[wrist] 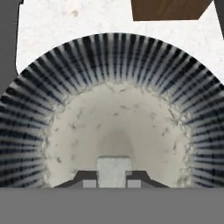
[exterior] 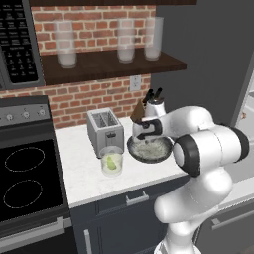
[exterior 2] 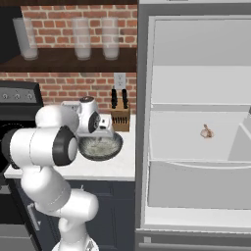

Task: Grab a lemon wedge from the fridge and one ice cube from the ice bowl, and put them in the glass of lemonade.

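toaster [exterior: 105,130] left of ice bowl [exterior: 161,154], knife block [exterior: 140,111] behind

The robot arm [exterior: 198,163] is smooth, shiny and white, made of fat round parts like big tubes. Where the parts join there are black rings. One big black ring sits at about 9 o'clock on the thick elbow part. The end effector [wrist: 113,177] has two small dark fingers with pale grey pads.

Even, bright rendered light; slightly soft, coarse detail.
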